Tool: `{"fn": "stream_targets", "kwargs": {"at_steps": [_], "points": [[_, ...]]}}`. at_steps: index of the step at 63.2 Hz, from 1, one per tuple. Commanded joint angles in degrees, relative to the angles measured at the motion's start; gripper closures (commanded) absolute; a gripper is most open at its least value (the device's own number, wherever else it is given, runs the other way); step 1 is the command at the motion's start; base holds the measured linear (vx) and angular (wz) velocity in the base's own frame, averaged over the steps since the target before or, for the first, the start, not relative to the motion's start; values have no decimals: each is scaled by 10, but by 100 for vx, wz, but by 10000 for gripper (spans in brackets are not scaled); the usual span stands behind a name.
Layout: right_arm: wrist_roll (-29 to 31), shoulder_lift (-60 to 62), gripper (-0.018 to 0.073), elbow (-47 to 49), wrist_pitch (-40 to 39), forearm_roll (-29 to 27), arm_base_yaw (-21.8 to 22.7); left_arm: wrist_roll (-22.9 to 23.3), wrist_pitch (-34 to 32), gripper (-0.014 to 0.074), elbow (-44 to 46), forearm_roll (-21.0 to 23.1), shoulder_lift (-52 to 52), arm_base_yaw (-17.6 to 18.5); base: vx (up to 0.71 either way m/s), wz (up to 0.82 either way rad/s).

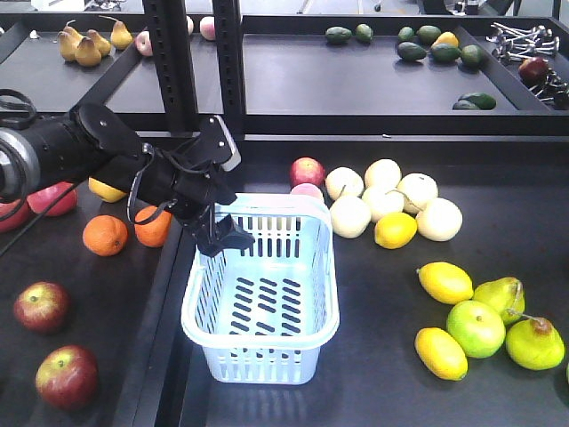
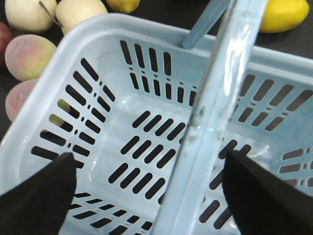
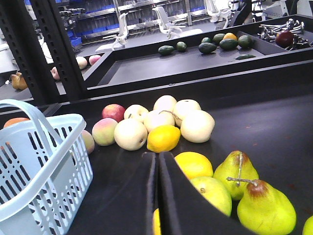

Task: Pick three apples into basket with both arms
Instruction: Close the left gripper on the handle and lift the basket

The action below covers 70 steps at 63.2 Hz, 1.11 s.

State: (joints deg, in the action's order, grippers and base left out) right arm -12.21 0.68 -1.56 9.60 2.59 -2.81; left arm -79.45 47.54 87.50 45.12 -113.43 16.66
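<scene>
Pale blue basket (image 1: 267,360): centre of frame, on black table (image 1: 382,356).
Left hand (image 1: 222,236): spread, over basket's upper-left rim.
Right hand (image 3: 156,164): pressed together, low over table.
Dark red apples (image 1: 41,306): two, lower left, outside basket.

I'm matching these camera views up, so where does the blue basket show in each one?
Exterior front-facing: the basket sits lower centre, under the left end effector.
Left wrist: the basket fills nearly the whole frame, seen from above.
Right wrist: the basket is at the lower left edge.
Shared landmark: the cream fruit pile beside it.
</scene>
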Motion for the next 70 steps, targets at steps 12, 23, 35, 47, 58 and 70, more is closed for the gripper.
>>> {"fn": "stream_targets", "kwargs": {"at_steps": [12,23,35,47,58,70], "points": [[2,8,564,-8,-41,6,0,5,9,189,19,41,31,3,0,0],[2,8,564,-8,-41,6,0,36,50,428,19,53,36,3,0,0],[2,8,564,-8,-41,6,0,92,97,606,19,54,66,3,0,0],[2,8,564,-8,-41,6,0,177,111,604,19,78,136,3,0,0],[2,8,564,-8,-41,6,0,261,122,604,19,78,218,3,0,0],[2,8,564,-8,-41,6,0,338,170,604,19,60,304,3,0,0]]}}
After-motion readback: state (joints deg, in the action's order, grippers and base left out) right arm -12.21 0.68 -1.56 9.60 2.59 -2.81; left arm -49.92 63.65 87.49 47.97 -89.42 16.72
